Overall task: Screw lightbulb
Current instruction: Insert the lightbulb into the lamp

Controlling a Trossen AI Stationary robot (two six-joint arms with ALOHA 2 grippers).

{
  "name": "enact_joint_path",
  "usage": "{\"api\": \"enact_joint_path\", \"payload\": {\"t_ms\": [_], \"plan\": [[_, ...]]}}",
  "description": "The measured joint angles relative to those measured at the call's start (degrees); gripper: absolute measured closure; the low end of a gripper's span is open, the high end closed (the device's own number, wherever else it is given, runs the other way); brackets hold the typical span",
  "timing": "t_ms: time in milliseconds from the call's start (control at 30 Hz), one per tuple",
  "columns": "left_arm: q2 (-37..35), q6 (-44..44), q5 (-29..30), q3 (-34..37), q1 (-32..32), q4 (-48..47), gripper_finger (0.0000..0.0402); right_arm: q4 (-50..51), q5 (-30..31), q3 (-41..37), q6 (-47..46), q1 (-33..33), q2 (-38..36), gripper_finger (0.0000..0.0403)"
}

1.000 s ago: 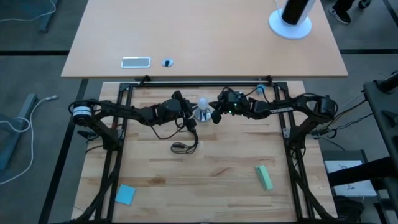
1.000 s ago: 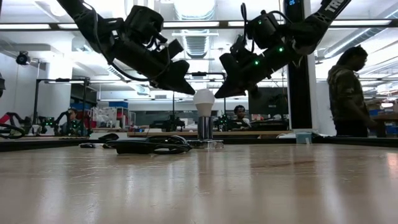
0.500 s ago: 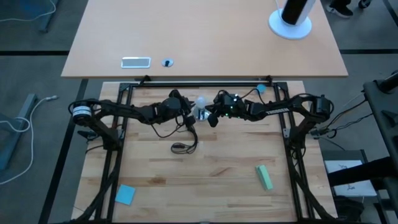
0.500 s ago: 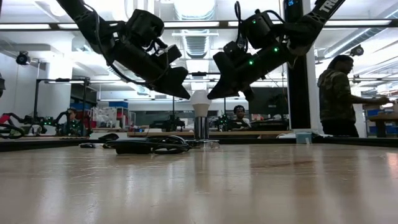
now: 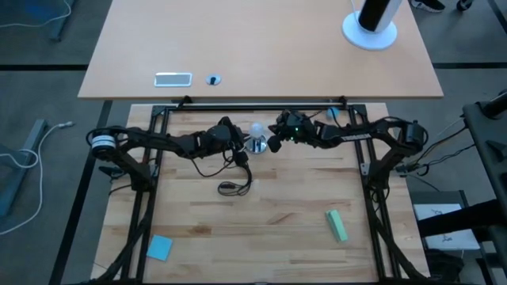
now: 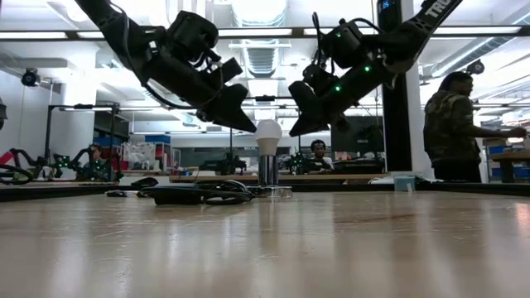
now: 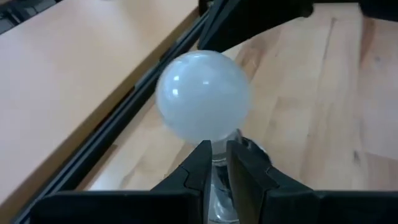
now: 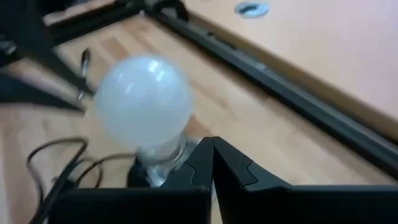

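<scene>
The frosted-white lightbulb (image 5: 257,130) (image 6: 267,136) stands upright with its base in the round silver socket (image 6: 267,170), which stands on the wooden table. My left gripper (image 6: 250,127) (image 7: 218,149) hovers just left of the bulb's globe, its fingers nearly together with only a narrow slit. My right gripper (image 6: 293,131) (image 8: 211,144) hovers just right of the globe, shut, with a small gap to it. Both point slanting down at the bulb (image 7: 203,94) (image 8: 144,102). Whether the left fingertips touch the globe I cannot tell.
The socket's black cord (image 5: 234,184) loops toward the table's near side. A green block (image 5: 337,226) and a blue square (image 5: 159,247) lie near the front, and a small blue cap (image 5: 330,113) lies by the far rail. A person (image 6: 451,124) stands beyond the table.
My right gripper went toward the bulb from the right, closing in on its globe, then drew back a little. The bulb stays upright in the socket. My left gripper has kept its place.
</scene>
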State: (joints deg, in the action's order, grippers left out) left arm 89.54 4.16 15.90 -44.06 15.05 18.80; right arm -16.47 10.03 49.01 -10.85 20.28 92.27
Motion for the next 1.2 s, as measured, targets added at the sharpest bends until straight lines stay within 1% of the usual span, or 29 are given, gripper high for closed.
{"api": "enact_joint_path", "payload": {"t_ms": [133,400,600,933,1200], "plan": [[0.56,0.20,0.22,0.00,0.58,0.67,0.0361,0.01,-2.68,2.99,1.36,0.53,1.64,0.0403],[1.33,0.99,0.19,0.03,0.70,1.95,0.0361,6.44,-2.65,7.79,2.42,0.39,3.17,0.0403],[1.33,1.11,0.27,0.05,1.46,1.97,0.0361,7.44,-2.59,7.98,1.78,-0.15,3.17,0.0403],[1.35,1.14,2.43,0.16,1.80,1.52,0.0361,9.31,-2.02,7.98,-0.99,-2.97,2.99,0.0403],[1.41,0.93,2.33,0.16,2.75,1.86,0.0361,10.48,-4.32,7.98,-3.57,-5.03,2.95,0.0403]]}}
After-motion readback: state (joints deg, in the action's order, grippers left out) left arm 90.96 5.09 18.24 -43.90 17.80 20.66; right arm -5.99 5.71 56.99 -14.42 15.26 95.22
